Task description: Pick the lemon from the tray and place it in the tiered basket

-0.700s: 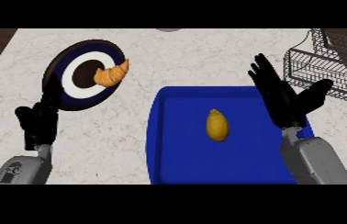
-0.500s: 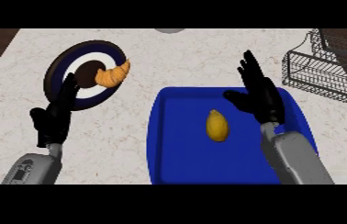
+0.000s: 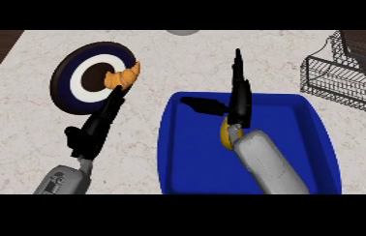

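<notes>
Mostly hidden lemon (image 3: pixel 225 136) in tray (image 3: pixel 193 157), long axis unclear; right hand (image 3: pixel 238 102) spread above it

**Counter surface and surroundings**

Countertop (image 3: pixel 214 61): pale speckled stone, beige and off-white, evenly lit, filling nearly the whole view. Dark brown strip (image 3: pixel 8 39) at the upper left corner, beyond the counter's edge. Grey rounded shape (image 3: pixel 184 32), cut off at the top edge.
</notes>
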Controlling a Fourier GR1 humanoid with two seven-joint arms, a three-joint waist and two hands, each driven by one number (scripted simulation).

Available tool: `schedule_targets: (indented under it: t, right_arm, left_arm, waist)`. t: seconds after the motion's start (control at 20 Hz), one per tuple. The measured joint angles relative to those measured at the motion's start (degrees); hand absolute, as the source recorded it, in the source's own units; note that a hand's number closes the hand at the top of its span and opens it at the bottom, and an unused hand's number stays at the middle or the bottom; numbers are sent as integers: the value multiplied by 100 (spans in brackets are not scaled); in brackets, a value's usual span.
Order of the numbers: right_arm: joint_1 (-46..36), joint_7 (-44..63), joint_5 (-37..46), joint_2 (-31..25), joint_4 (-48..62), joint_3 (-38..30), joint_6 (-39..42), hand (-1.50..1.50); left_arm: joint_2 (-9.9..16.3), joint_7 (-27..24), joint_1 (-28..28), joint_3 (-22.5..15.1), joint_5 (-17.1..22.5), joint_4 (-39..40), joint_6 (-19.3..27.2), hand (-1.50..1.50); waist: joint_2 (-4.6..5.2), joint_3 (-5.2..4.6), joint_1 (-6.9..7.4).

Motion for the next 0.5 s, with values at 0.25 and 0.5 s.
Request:
schedule_targets:
  t: [0.25, 0.5]
  right_arm:
    - [-410, 1109, 1076, -286, -79, 687, -309, -150]
    - [-933, 2678, 1801, -1029, 213, 1312, 628, -150]
  left_arm:
    - [-26, -104, 106, 60, 40, 84, -138, 0]
    - [38, -48, 113, 105, 53, 105, -179, 0]
  waist:
    - [-71, -13, -148]
    - [-166, -50, -274]
